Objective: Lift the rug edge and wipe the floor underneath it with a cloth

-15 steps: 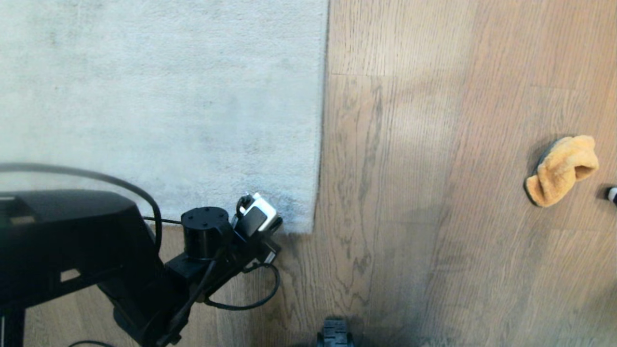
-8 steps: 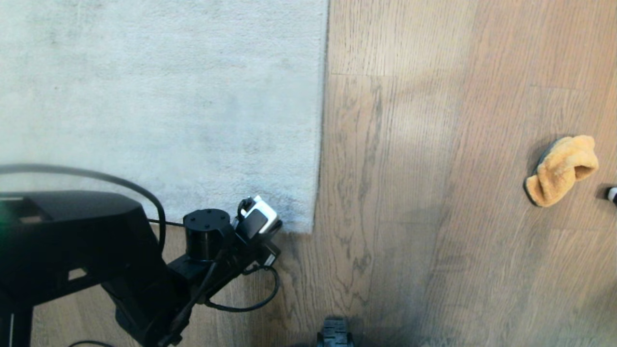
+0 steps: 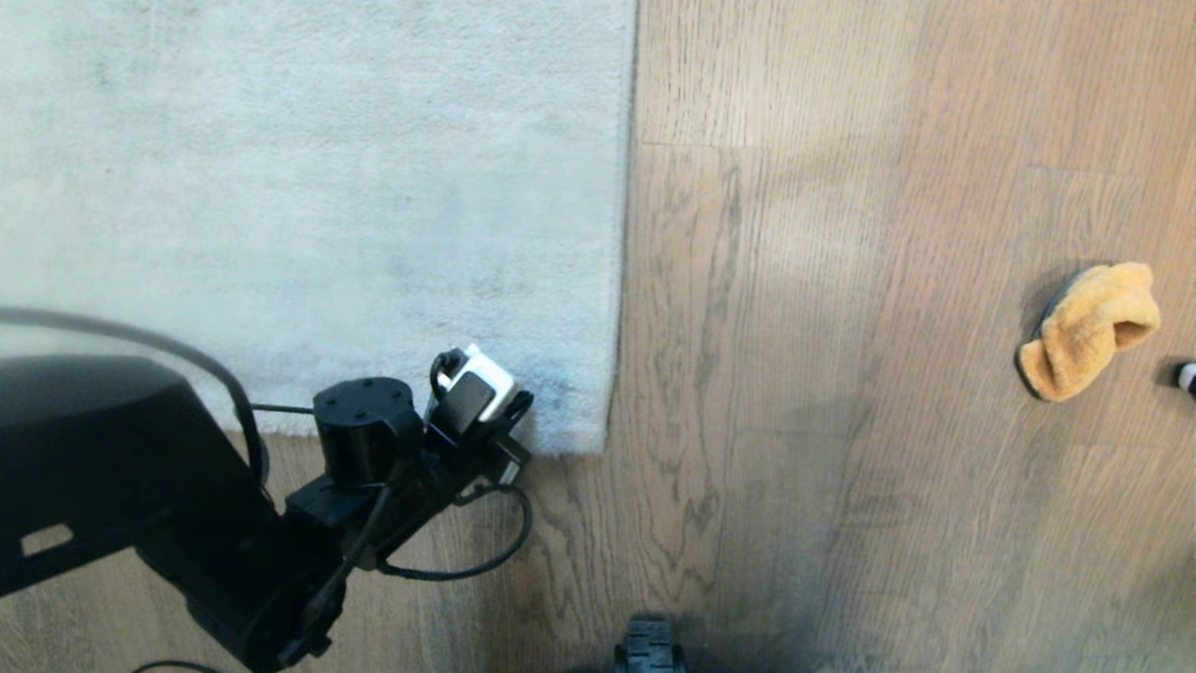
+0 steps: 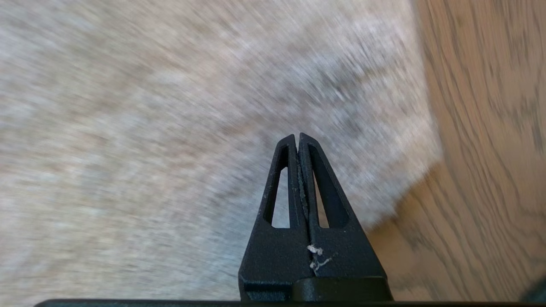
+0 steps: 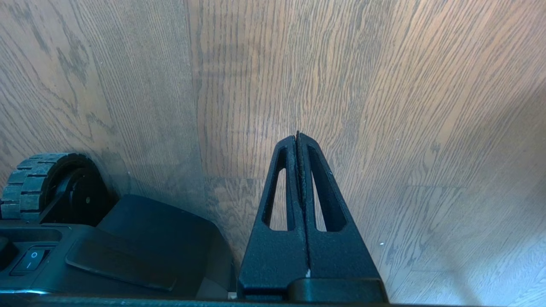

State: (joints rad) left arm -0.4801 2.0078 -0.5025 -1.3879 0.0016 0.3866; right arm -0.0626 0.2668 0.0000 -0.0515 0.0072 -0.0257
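The pale grey rug [image 3: 308, 206] lies flat on the brown wood floor [image 3: 841, 374], its near right corner [image 3: 579, 430] just in front of my left wrist. In the left wrist view my left gripper [image 4: 297, 135] is shut and empty, hanging over the rug [image 4: 170, 106] near that corner, with floor [image 4: 482, 128] beside it. A wisp of white lint clings between its fingers. The orange-tan cloth [image 3: 1089, 332] lies crumpled on the floor far to the right, apart from both arms. My right gripper [image 5: 297, 134] is shut over bare floor [image 5: 384, 85].
The robot's dark base [image 5: 128, 247] and a ribbed wheel [image 5: 42, 183] sit beside the right gripper. A small black part [image 3: 649, 650] shows at the head view's bottom edge. A small black-and-white object [image 3: 1187, 376] pokes in at the right edge, close to the cloth.
My left arm has swung a little to the left and farther over the rug's near edge. The rug, the cloth and the right arm have not moved.
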